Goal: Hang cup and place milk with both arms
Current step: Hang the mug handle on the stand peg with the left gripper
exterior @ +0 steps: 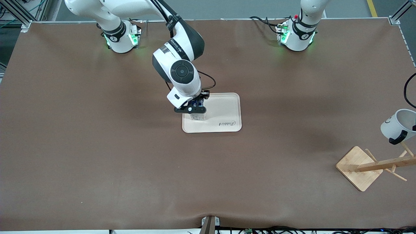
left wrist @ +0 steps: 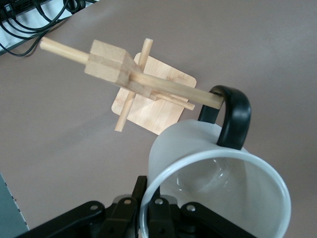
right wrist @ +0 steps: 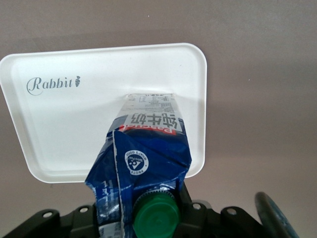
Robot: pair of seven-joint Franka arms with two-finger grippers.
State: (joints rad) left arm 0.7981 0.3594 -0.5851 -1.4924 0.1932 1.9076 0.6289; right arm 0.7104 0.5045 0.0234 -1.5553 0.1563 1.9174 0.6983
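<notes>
Lifting milk (right wrist: 143,163) off the white tray (exterior: 227,107) mid-desk: right hand (exterior: 191,109) is closing on carton near its top, so keep it vertical, release once base sits flat again. Left hand (left wrist: 148,218) pinches cup (left wrist: 218,183) rim at wooden rack (left wrist: 131,82); thread handle fully over peg w/o nudging rack.

The right arm reaches from its base to the middle of the brown worktop (exterior: 97,156); its gripper (exterior: 191,109) is closing on the milk (exterior: 198,113), which stands on the pale tray (exterior: 227,110) (the tray carries the printed word "Rabbit"); toward the left arm's end, the white cup (exterior: 395,125) hangs tilted in the air, black handle lowest, over the wooden rack (exterior: 373,165), just above one peg; the left gripper itself lies outside this view.
</notes>
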